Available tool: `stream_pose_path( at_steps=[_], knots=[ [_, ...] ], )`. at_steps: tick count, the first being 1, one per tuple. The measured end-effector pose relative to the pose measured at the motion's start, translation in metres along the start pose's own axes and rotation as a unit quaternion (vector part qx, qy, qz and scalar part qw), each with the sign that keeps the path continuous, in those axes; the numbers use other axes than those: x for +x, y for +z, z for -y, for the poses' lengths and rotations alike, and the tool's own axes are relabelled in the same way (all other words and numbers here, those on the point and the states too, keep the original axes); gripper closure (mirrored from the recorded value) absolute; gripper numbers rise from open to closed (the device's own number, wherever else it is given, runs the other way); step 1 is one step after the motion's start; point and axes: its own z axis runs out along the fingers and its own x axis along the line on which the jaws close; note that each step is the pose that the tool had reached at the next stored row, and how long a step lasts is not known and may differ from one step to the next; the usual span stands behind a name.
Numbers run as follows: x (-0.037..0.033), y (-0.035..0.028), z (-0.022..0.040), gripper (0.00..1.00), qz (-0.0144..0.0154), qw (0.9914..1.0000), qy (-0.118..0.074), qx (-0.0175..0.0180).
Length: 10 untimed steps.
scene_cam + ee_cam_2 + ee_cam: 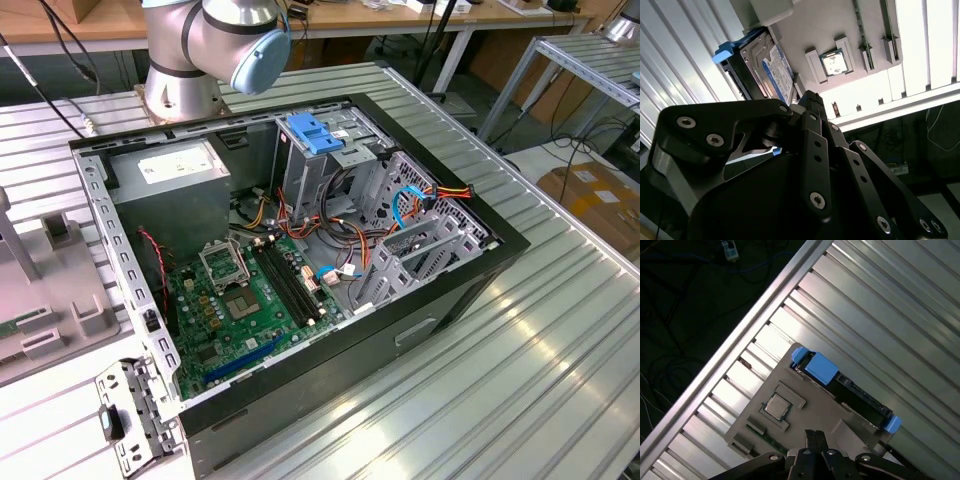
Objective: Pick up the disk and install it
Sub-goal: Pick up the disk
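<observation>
We see the disk (855, 395) standing on its long edge in a slot along one side of a grey holder (805, 425), its blue side rails showing at both ends; in the second wrist view the disk (775, 70) turns its white-and-blue label toward us and one blue rail juts past the end of the holder (805, 30); a small square chip (776, 406) sits in a recess of the same holder, just beside the disk's slot, and it shows in the second wrist view too (832, 63); the claw (814, 434) hangs over the holder near the disk, its two narrow fingers pressed together with nothing between them, and it does not touch the holder; in the second wrist view the claw (811, 97) and its black linkage stand in front of the disk; the holder rests on a ribbed metal table (880, 305); at the exterior view's left edge the holder (50, 300) lies outside an open computer case (400, 340) in the middle of the frame; inside the case we see a grey power supply (170, 185) toward the upper left, a metal cage with a blue cap (313, 133) at upper centre, and a green circuit board (235, 305) lower down; the arm (215, 40) rises at the top of the frame behind the case.
</observation>
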Motion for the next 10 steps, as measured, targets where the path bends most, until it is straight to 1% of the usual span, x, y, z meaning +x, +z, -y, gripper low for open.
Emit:
stream_pose_path(
  at_steps=[5,6,10],
  knots=[
    [0.0,0.0,0.0,0.89,-0.0003,0.99991,-0.014,-0.0004],
    [0.0,0.0,0.0,0.89,-0.0004,0.99981,-0.02,-0.0005],
    [0.0,0.0,0.0,0.89,-0.0007,0.99951,-0.031,-0.0008]
  ],
)
